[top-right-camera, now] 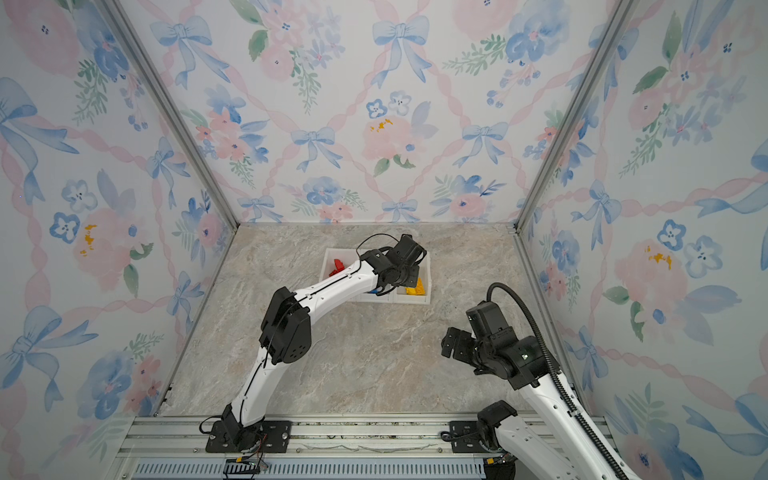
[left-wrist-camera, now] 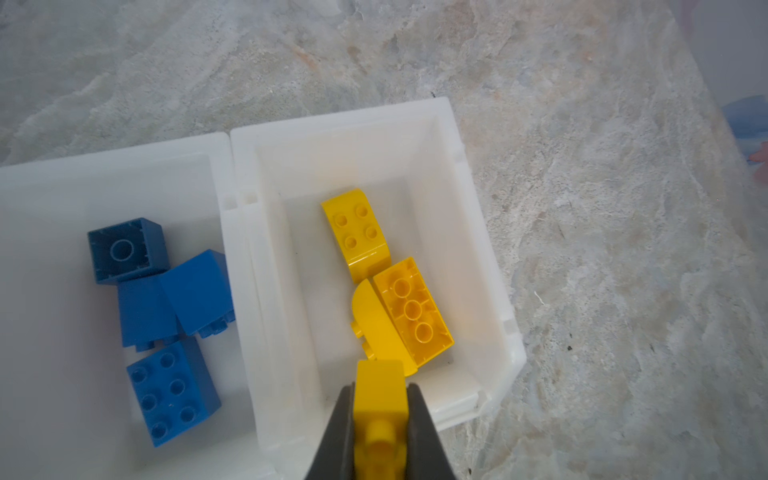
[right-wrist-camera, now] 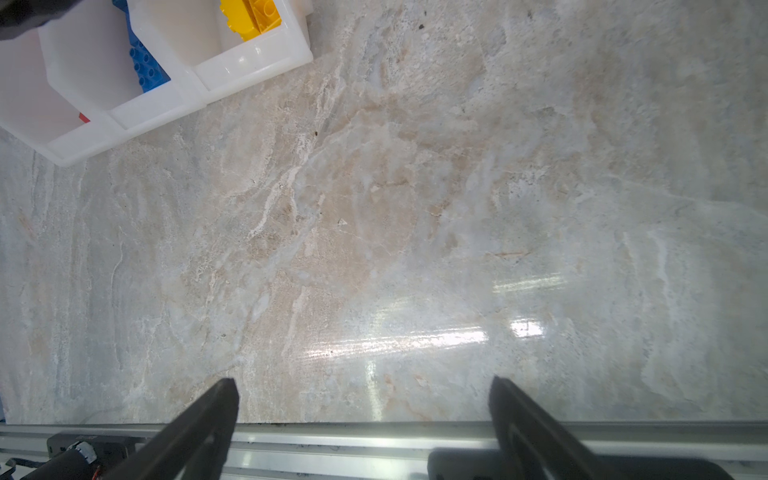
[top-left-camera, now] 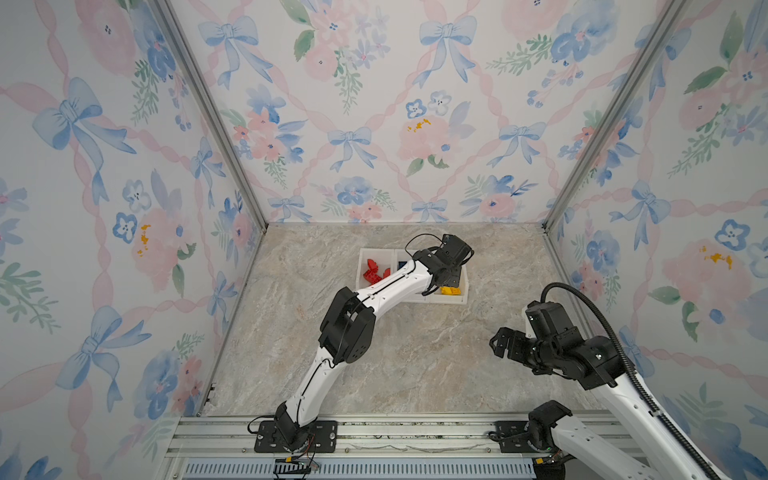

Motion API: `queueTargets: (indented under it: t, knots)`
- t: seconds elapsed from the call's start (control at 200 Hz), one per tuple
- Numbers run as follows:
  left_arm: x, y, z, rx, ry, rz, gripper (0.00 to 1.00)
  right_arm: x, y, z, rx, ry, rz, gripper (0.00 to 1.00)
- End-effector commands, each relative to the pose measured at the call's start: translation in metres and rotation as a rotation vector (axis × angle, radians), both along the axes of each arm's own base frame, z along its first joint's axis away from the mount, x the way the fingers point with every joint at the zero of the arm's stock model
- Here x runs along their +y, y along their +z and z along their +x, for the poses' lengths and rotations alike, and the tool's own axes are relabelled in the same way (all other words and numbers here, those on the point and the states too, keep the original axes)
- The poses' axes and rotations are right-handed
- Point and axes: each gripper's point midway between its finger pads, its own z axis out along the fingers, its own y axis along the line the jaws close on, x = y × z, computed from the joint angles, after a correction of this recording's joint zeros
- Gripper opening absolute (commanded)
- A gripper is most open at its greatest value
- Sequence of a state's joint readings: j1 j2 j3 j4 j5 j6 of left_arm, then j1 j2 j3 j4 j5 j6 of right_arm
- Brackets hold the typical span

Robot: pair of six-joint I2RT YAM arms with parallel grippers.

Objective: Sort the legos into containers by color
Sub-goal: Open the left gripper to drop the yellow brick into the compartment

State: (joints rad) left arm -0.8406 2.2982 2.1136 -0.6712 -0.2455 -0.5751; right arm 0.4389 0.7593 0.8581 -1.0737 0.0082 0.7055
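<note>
My left gripper [left-wrist-camera: 381, 388] pinches a yellow brick [left-wrist-camera: 378, 374] over the end container [left-wrist-camera: 478, 232], where three yellow legos [left-wrist-camera: 411, 316] already lie. I judge this is the drop step: next I only open the jaws. Blue legos [left-wrist-camera: 174, 390] lie in the middle bin [left-wrist-camera: 41, 174]. Farther away, my arm [top-left-camera: 395, 282] hides part of the red legos [top-left-camera: 374, 272]. My right gripper [right-wrist-camera: 362, 380] hangs spread, empty.

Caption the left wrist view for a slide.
Left end effector grips a yellow lego over the bin holding yellow legos; blue legos lie next door.
</note>
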Motion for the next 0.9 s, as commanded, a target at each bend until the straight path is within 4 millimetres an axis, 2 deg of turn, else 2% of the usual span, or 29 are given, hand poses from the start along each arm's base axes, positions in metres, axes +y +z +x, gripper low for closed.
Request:
queueTargets:
  t: [0.0,0.13,0.275,0.465,0.51,0.725,0.895]
  knots:
    - [0.005,-0.009,0.014,-0.026,0.016,0.047,0.08,-0.005,0.006,-0.001,0.004,-0.022,-0.012,0.97]
    - [0.005,-0.017,0.021,-0.028,0.022,0.058,0.11,-0.004,0.005,0.000,0.009,-0.018,-0.018,0.97]
    - [0.007,-0.023,0.027,-0.027,0.032,0.066,0.18,-0.002,0.006,0.004,0.009,-0.012,-0.020,0.97]
    - [0.008,-0.023,0.028,-0.024,0.034,0.060,0.45,0.000,0.007,0.010,0.010,-0.003,-0.026,0.97]
    - [0.008,-0.021,0.028,-0.025,0.034,0.056,0.48,0.000,0.007,0.011,0.009,-0.003,-0.026,0.97]
    - [0.006,0.002,0.026,-0.046,0.030,0.021,0.56,0.005,0.006,0.023,0.005,0.012,-0.026,0.97]
    - [0.008,0.037,0.024,-0.098,0.027,-0.005,0.61,0.008,0.008,0.036,-0.003,0.026,-0.035,0.97]
